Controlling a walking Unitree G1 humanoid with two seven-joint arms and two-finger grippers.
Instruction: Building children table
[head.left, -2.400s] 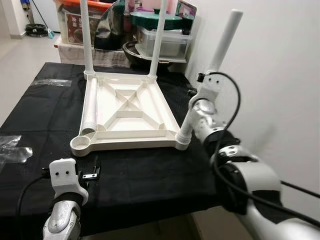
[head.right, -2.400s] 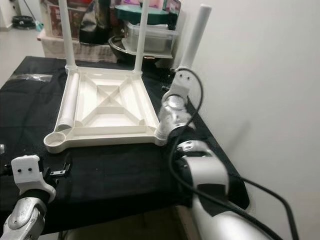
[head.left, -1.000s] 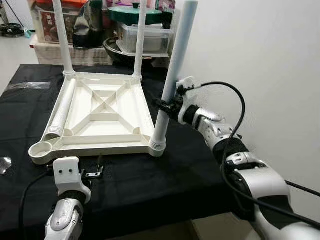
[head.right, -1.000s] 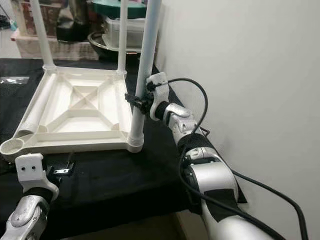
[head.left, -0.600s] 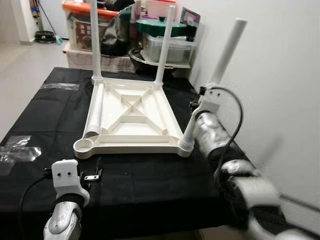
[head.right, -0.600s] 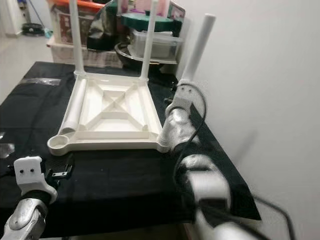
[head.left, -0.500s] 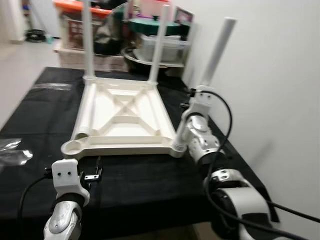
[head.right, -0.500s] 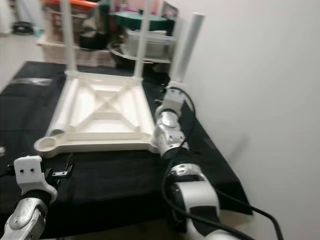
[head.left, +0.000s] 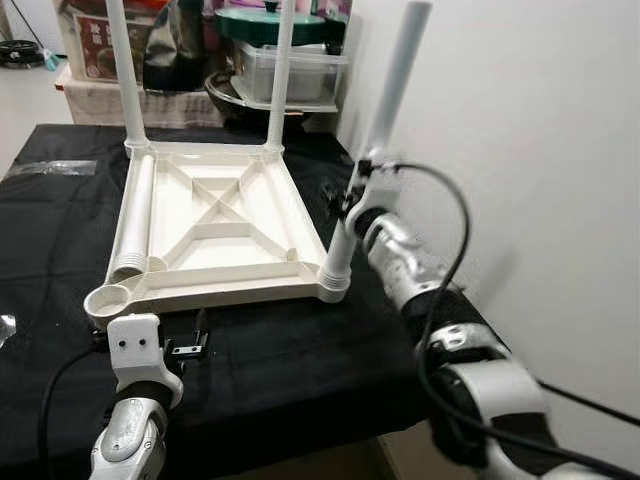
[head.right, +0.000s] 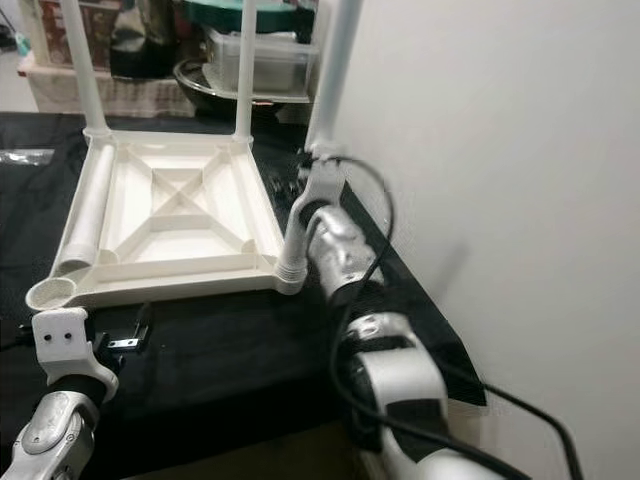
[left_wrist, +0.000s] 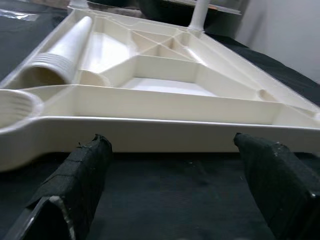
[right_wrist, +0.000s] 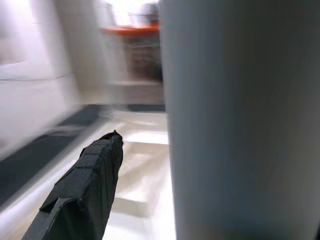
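One upturned white tabletop (head.left: 215, 225) lay on one black-draped table (head.left: 300, 350). Four white legs were counted: two standing in the far sockets (head.left: 120, 75) (head.left: 281, 75), one in the near right socket (head.left: 385, 120), one lying loose in the tabletop (head.left: 135, 220). One near socket (head.left: 105, 302) stood open.

Wall (head.left: 520, 150) crowds right; bare cloth (head.left: 270, 350) free in front.

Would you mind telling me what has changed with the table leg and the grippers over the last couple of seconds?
The right gripper has kept its hold on the near right leg, swinging it upright and then back to a lean toward the wall, foot in its socket throughout. The tabletop, loose leg and open left gripper stayed put.
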